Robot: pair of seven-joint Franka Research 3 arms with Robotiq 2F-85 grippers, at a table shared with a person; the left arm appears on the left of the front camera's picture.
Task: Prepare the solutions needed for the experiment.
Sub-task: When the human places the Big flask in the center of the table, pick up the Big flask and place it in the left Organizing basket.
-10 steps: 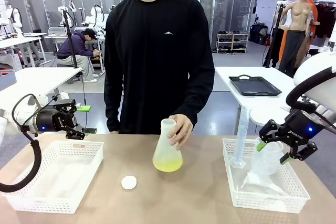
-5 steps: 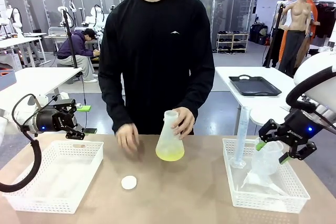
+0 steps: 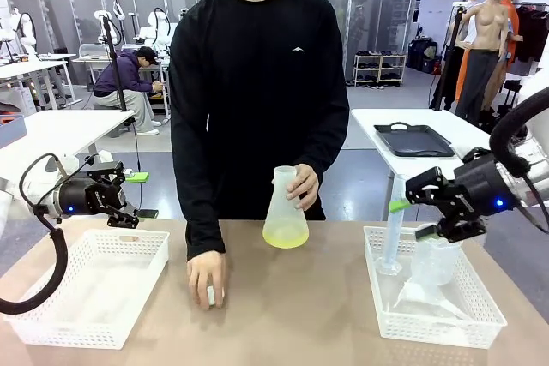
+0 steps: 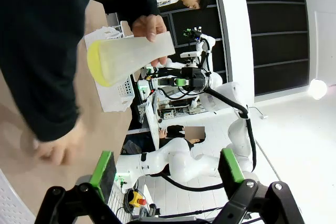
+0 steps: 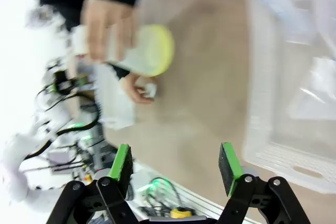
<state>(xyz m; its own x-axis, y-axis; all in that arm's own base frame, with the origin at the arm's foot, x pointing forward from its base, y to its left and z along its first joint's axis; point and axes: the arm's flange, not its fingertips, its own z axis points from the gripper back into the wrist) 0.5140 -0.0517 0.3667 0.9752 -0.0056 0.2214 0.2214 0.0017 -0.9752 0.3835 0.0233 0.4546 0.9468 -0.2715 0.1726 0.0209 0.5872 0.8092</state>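
The person's hand [image 3: 302,186] holds the flask [image 3: 283,203] by its neck, clear of the table [image 3: 326,315] — probably to swirl the yellow-green solution [image 3: 285,235] pooled at its base. The left gripper [image 3: 141,195] and right gripper [image 3: 412,219] hang open — both empty.

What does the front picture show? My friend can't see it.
A person in black holds a flask of yellow-green solution above the table, the other hand grasping a small white cap on it. The left gripper and right gripper hang open by two white baskets.
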